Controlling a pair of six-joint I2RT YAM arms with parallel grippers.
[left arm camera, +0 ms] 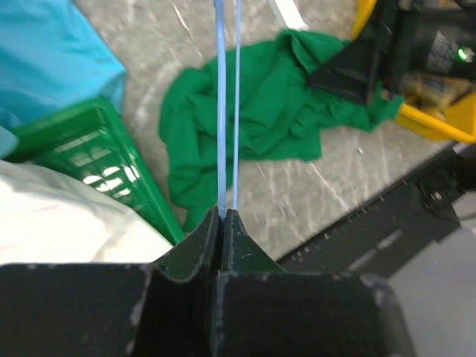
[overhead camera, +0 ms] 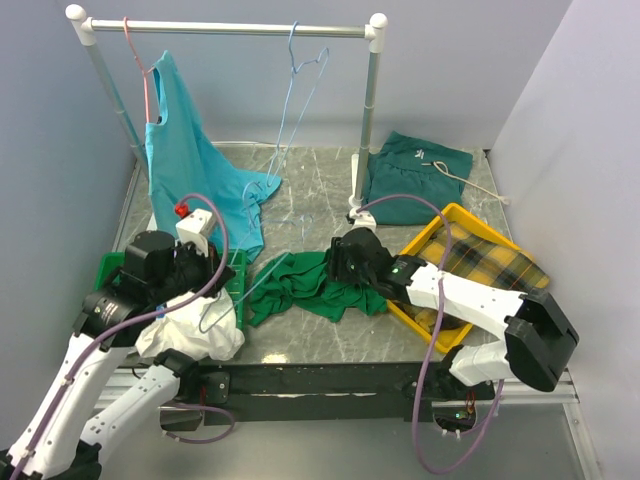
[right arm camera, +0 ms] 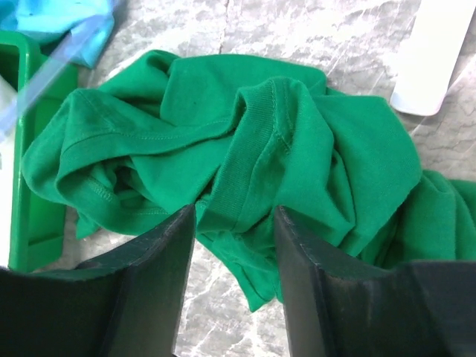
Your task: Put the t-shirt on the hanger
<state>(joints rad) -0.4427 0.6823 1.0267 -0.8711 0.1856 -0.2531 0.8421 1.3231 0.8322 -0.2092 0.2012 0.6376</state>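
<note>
The green t-shirt (overhead camera: 310, 285) lies crumpled on the marble table between the two arms; it also shows in the left wrist view (left arm camera: 253, 104) and the right wrist view (right arm camera: 245, 134). My left gripper (left arm camera: 222, 214) is shut on the thin light-blue wire hanger (left arm camera: 222, 111), whose two wires run out from the fingertips over the shirt. In the top view the hanger (overhead camera: 262, 276) reaches from the left gripper (overhead camera: 215, 290) toward the shirt. My right gripper (right arm camera: 234, 216) is open, low over the shirt, its jaws on either side of the ribbed collar; it also shows in the top view (overhead camera: 345, 265).
A green basket (overhead camera: 108, 262) holding white cloth (overhead camera: 190, 335) sits by the left arm. A turquoise shirt (overhead camera: 185, 150) hangs on a pink hanger from the rail (overhead camera: 230, 28), beside another blue hanger (overhead camera: 300, 80). A dark teal garment (overhead camera: 415, 175) and a yellow tray (overhead camera: 455, 212) lie at the right.
</note>
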